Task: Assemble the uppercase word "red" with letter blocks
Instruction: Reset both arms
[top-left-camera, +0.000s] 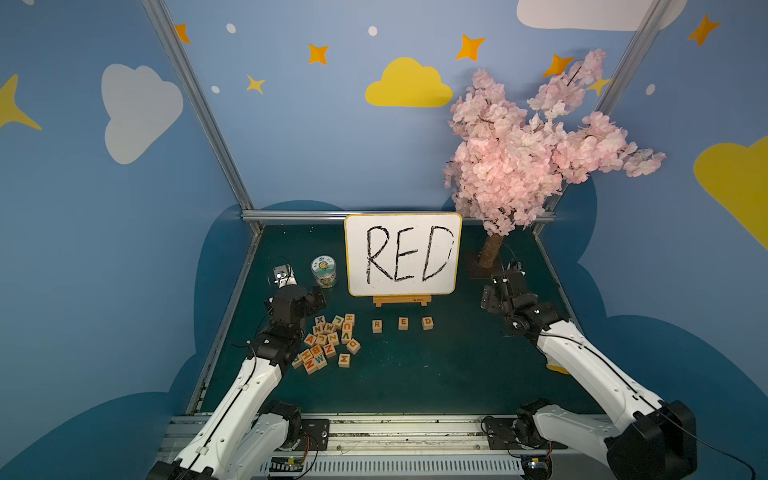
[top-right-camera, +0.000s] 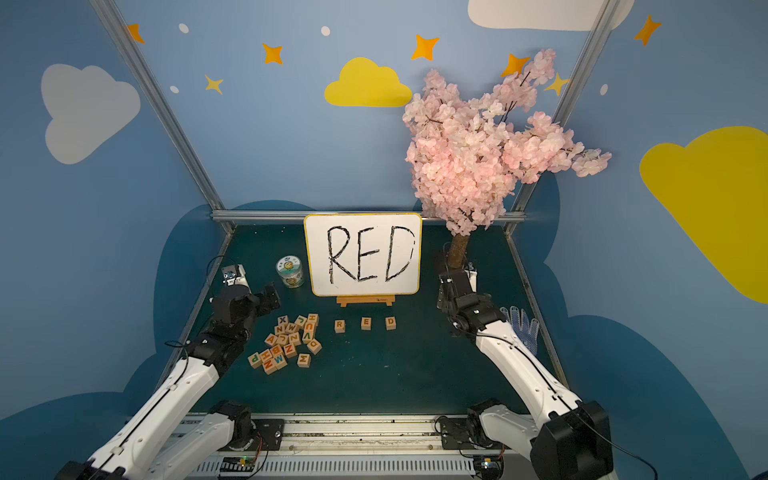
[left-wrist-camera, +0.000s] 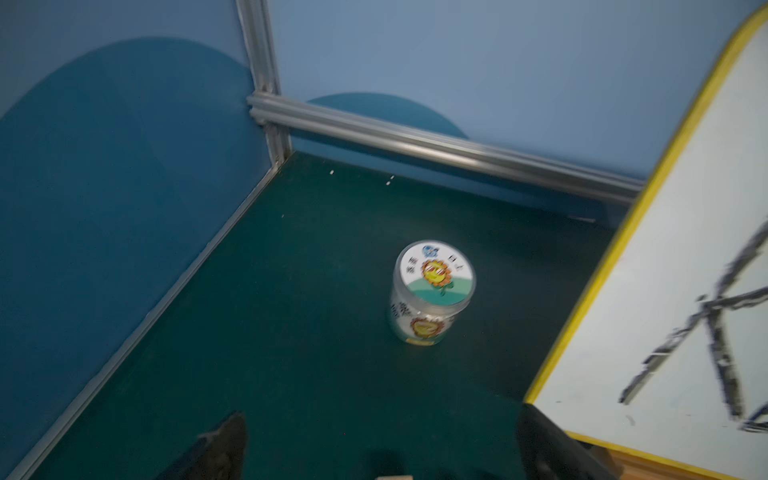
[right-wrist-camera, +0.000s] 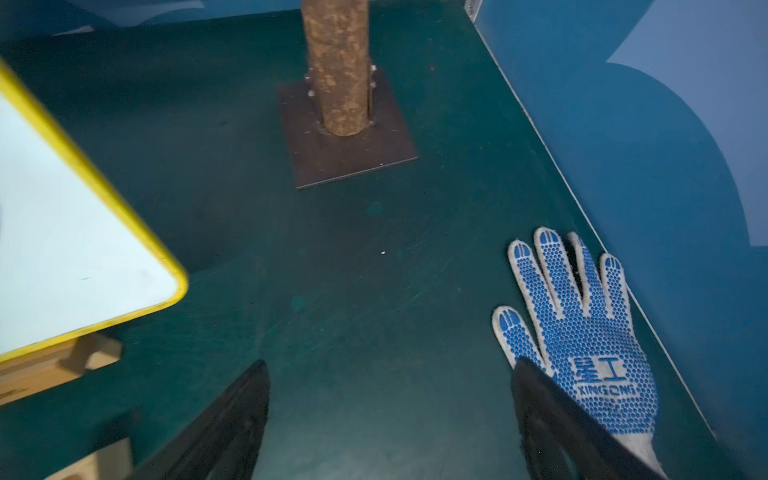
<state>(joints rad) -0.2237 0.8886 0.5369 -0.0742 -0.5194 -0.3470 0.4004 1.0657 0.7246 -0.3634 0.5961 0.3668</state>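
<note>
Matt pale wooden letter blocks (top-left-camera: 329, 350)

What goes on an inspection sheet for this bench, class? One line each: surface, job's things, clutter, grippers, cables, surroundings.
Surface: dark green mat, a few pale specks near the back.
Job's things: R block, E block and D block stand apart in a row before the whiteboard; spare letter blocks heaped beside the left arm.
Clutter: labelled jar, lid on, beside the whiteboard; dotted work glove flat by the wall; blossom tree on a plate base.
Grippers: left gripper and right gripper both open, empty, away from the blocks.
Cables: black cable along each arm; none across the blocks.
Surroundings: blue walls with clouds and stars; aluminium frame.
</note>
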